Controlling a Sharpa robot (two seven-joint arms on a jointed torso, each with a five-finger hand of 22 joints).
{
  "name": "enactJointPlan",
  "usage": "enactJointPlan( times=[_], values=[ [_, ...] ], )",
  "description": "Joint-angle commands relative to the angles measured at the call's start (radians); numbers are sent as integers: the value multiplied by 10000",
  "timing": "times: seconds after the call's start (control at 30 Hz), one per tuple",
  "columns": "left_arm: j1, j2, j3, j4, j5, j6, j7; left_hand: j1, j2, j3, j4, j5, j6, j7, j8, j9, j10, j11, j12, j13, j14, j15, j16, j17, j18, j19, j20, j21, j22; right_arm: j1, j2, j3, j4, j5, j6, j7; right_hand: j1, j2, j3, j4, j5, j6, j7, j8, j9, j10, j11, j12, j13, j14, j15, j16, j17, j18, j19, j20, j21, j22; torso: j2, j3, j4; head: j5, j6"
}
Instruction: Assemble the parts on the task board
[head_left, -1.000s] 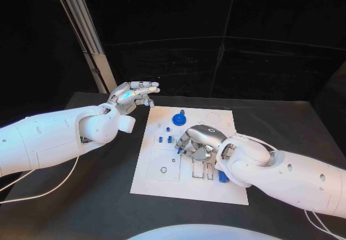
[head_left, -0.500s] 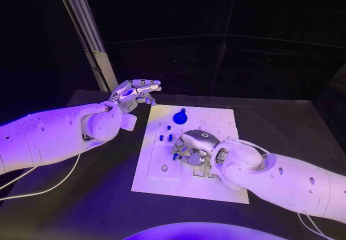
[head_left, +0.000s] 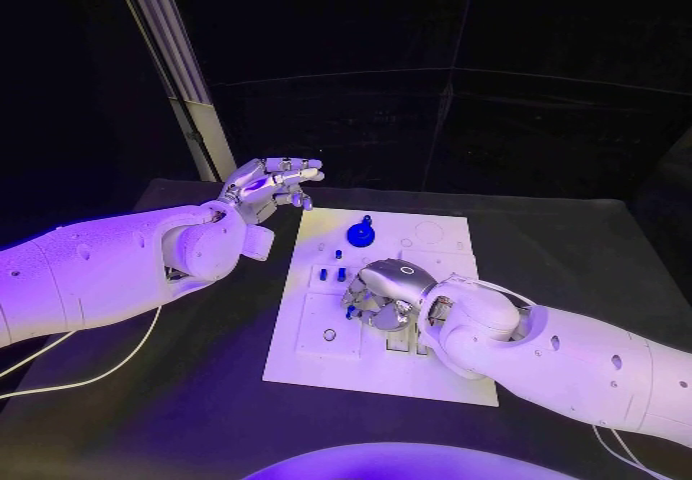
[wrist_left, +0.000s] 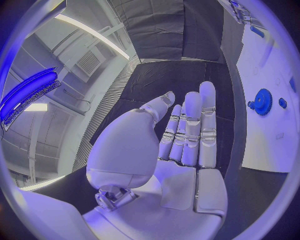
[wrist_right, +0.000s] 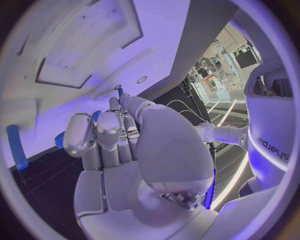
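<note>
Your right hand (head_left: 387, 292) is held above the white task board (head_left: 325, 352) mid-desk; whether it grips anything, you cannot tell. Your left hand (head_left: 268, 186) hovers released, beside one blue gear (head_left: 359, 236).

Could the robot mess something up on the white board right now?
Maybe. The right hand is low over the middle of the task board, close to small blue parts standing there, so its fingers might knock one over. I cannot tell if it holds anything. The left hand hovers open off the board's far corner, near the blue gear; a careless sweep could bump it.
</note>
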Motion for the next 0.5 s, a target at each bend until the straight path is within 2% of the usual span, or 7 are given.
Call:
enactJointPlan(
  times=[0.03,0.23,0.5],
  values=[
    [17,-1,8,2,-34,133,15,-4,69,-24,-59,39,-28,19,43,-10,-48,-8,44,-13,-73,13,-19,-17,143,-30,-19,-62,-16,8,-28,1,20,-243,95,-131,-121,19,30,-6,59,-7,90,1,10,13,53,-51,14,160,-7,51,22,-139,82,-24,64,21,6,0,-1,24,-24],
    [17,-7,7,-22,-34,159,-15,-9,67,-31,-60,38,-35,21,48,-11,-56,-6,50,-14,-76,15,-19,-22,142,-30,-17,-66,-20,8,-105,1,72,-280,90,-65,-121,19,30,-6,59,-7,90,1,10,13,53,-51,14,160,-7,51,22,-139,82,-24,64,21,1,14,-9,68,-67],
    [16,-1,6,-49,-34,168,-25,-13,66,-36,-60,37,-39,23,51,-12,-63,-4,55,-16,-78,17,-18,-26,141,-29,-16,-70,-23,8,-57,0,95,-288,309,-23,-136,21,26,-9,57,-9,90,2,11,15,53,-48,16,162,-7,71,39,-144,95,-22,80,46,3,2,-8,29,-63]
  ],
)
